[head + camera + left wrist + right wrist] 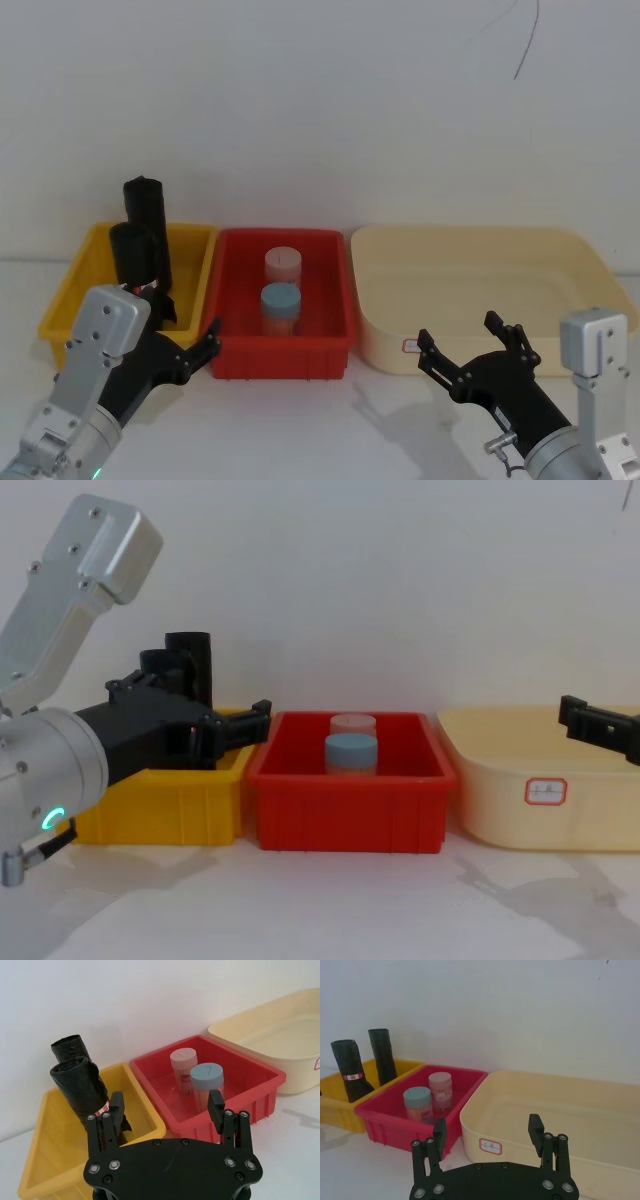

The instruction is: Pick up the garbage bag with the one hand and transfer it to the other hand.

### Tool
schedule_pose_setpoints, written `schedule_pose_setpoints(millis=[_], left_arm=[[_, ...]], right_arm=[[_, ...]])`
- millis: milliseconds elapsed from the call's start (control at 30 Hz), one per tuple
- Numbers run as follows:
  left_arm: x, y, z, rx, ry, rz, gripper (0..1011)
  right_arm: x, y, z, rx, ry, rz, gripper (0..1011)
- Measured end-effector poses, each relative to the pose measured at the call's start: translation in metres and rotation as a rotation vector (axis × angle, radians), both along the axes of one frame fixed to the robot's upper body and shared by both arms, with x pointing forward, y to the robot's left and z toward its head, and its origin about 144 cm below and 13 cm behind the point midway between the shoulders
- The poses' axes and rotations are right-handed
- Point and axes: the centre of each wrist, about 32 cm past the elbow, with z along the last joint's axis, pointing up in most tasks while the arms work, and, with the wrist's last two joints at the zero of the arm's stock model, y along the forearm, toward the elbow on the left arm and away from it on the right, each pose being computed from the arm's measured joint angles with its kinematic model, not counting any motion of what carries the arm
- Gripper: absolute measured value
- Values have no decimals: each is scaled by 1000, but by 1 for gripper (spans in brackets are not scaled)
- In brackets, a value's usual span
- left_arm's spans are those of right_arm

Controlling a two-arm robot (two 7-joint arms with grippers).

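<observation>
Garbage bag (138, 258): standing in the yellow bin (62, 300), beside a plain roll (146, 200).
Left gripper (166, 1097): fingers apart, empty, before that bin.
Right gripper (458, 330): fingers apart, before the cream tub (592, 262).

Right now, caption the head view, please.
Open left gripper faces banded garbage bag in yellow bin; right gripper idle, open.

Three bins (60, 300) (285, 360) (380, 340), two black rolls (135, 255) (150, 205), two jars (283, 265) (281, 300), two end effectors (166, 1095) (458, 328).
</observation>
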Motion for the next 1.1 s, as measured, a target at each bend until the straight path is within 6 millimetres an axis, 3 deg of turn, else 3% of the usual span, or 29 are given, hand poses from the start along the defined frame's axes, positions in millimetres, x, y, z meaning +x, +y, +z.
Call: schedule_pose_setpoints(millis=[1100], left_arm=[[0, 0, 0, 0, 0, 0, 1001]], right_arm=[[0, 0, 0, 0, 0, 0, 999]])
